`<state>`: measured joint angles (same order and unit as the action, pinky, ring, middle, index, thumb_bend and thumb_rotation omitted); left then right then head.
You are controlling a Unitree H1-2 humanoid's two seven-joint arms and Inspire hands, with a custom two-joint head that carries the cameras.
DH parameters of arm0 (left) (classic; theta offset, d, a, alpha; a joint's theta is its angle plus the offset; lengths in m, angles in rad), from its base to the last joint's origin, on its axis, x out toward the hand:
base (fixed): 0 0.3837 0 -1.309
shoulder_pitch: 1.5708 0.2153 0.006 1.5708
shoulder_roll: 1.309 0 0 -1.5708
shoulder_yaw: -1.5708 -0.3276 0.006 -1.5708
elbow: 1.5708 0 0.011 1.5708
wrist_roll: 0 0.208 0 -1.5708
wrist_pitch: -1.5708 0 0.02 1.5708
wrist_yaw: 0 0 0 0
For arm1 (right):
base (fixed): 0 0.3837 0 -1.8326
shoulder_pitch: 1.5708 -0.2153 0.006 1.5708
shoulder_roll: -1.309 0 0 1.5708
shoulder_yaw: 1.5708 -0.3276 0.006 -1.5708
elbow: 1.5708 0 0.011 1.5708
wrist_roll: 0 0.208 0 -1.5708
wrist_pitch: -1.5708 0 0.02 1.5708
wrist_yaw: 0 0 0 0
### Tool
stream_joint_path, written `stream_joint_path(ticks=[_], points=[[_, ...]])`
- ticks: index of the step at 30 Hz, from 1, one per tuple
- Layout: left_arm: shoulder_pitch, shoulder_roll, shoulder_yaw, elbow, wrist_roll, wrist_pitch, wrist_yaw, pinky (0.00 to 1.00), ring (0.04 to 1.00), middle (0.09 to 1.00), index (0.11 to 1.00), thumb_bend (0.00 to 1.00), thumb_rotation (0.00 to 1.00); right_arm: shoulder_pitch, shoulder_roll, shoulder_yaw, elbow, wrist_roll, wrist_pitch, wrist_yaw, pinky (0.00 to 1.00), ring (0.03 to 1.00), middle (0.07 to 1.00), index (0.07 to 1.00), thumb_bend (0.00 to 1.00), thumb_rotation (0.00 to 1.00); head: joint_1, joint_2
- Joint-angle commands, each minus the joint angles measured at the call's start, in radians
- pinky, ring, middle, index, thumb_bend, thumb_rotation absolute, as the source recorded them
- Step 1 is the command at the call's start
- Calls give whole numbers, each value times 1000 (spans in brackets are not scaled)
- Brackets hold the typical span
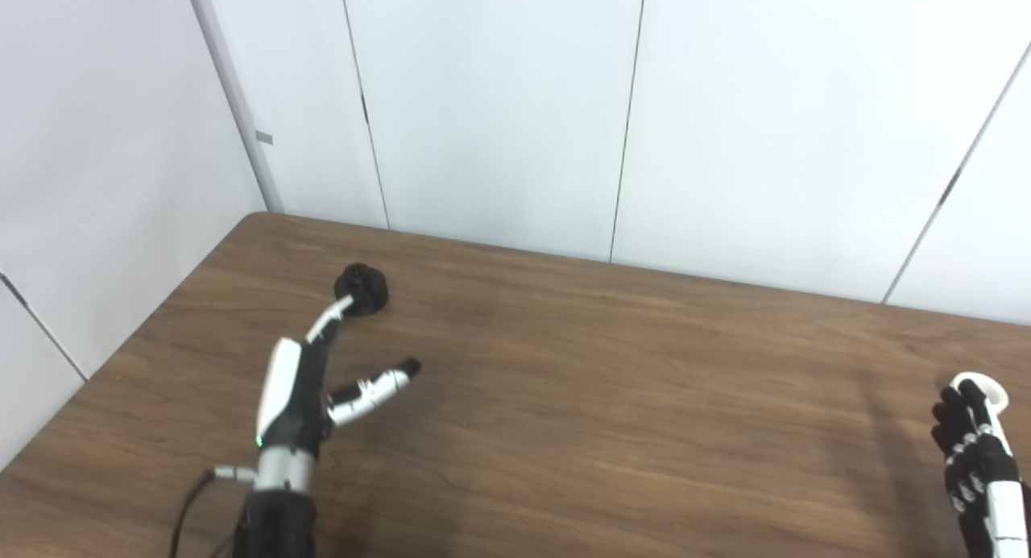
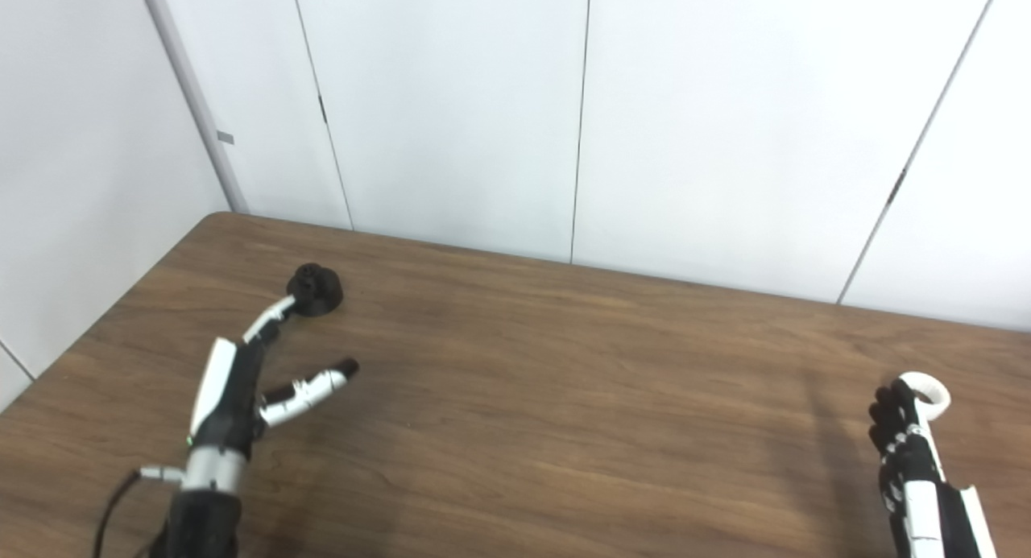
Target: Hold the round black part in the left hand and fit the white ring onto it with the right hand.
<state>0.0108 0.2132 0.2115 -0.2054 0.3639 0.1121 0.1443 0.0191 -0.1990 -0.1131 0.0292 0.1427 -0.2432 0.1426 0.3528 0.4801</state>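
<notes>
The round black part rests on the wooden table near its far left corner. My left hand is open. Its long fingers stretch out to the part's near edge and the thumb points off to the right. The part is not held. The white ring lies low at the table's right side. My right hand has its dark fingers curled against the ring's near rim, with the thumb along the ring's right side. The same ring and right hand show in the right eye view.
White wall panels stand right behind the table's far edge and along its left side. A black cable trails from the left wrist. Bare wood lies between the two hands.
</notes>
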Motion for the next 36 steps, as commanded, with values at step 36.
stream_joint_path(ticks=[36], points=[[-420,305,-145,509,214,165,15,1000,980,938,847,958,366,91,43,17,82,-20,18,-9,996,966,971,997,527,1000,-20,8]])
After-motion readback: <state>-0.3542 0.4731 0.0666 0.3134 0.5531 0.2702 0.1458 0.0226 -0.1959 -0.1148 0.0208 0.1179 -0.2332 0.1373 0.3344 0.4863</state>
